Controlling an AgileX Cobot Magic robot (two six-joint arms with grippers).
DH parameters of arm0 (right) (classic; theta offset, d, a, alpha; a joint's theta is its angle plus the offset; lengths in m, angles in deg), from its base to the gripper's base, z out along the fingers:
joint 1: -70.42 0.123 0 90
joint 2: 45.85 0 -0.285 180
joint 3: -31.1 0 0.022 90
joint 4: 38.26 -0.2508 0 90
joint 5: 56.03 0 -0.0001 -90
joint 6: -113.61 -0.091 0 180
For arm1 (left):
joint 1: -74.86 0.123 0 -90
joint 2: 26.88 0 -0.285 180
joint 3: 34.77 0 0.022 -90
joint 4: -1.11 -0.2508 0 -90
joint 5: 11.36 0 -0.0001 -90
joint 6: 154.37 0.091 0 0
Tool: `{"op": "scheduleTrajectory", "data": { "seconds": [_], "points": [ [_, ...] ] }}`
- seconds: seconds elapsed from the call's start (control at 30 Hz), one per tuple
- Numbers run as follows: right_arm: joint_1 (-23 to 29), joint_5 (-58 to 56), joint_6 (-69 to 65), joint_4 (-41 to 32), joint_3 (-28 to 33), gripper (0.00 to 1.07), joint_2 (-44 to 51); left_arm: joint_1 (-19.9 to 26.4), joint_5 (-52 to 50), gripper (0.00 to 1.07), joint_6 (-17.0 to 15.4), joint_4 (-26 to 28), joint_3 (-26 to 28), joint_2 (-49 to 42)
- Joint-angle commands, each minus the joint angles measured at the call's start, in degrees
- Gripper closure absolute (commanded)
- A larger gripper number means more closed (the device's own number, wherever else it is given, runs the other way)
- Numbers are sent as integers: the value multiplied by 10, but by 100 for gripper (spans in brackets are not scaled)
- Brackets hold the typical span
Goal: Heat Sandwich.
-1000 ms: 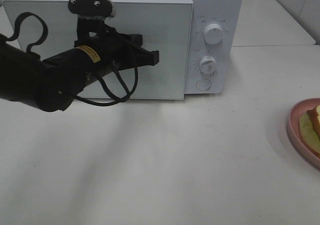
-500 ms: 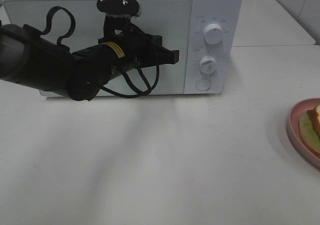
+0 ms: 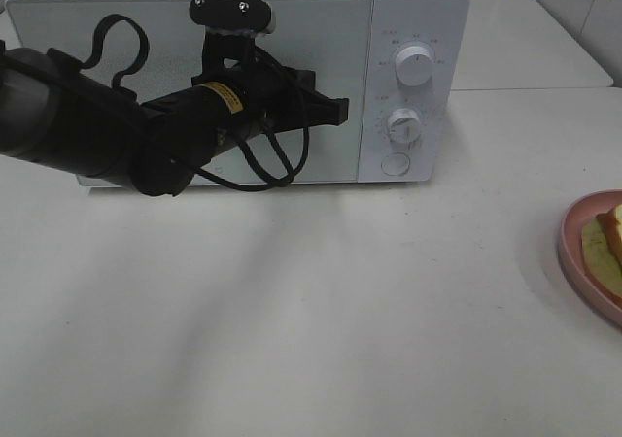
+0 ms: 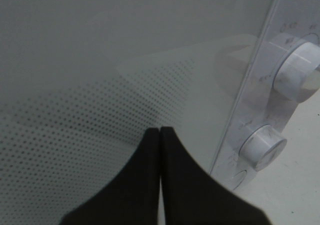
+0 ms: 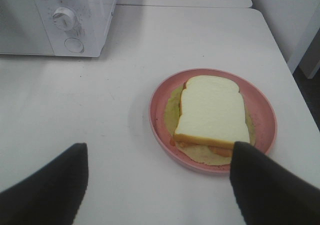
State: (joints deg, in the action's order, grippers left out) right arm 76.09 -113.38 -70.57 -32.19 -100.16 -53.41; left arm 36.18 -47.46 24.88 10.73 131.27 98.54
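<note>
Microwave door (image 3: 194, 78) now sits flush with the body; a second ago it stood ajar. My left hand (image 3: 340, 113) is fully closed, empty, tips against the door. The sandwich (image 5: 212, 115) remains outside on the pink plate (image 5: 160, 117), on the counter (image 3: 340, 311), my right hand (image 5: 157, 182) wide open above it. Heating cannot begin yet.

surface (image 3: 321, 311): bare from 9 to 3 o'clock across the middle | microwave (image 3: 413, 10): blocks 12 o'clock, door shut | left gripper (image 3: 335, 114): jaws together, against the door | pink plate (image 3: 575, 252): obstacle at 3 o'clock edge
</note>
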Motion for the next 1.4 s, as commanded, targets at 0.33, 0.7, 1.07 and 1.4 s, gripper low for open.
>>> {"op": "scheduleTrajectory", "data": {
  "seconds": [0.33, 0.7, 1.07, 1.4],
  "points": [
    [-4, 2, 6, 1, 0, 32, 16, 19, -23, 107, -3, 38, 16, -5],
    [-4, 2, 6, 1, 0, 32, 16, 15, 83, 107, -3, 29, -4, -50],
    [-4, 2, 6, 1, 0, 32, 16, 2, 73, 107, -5, 29, -148, -144],
    [-4, 2, 6, 1, 0, 32, 16, 1, 276, 5, -7, 37, -180, -213]
  ]
}}
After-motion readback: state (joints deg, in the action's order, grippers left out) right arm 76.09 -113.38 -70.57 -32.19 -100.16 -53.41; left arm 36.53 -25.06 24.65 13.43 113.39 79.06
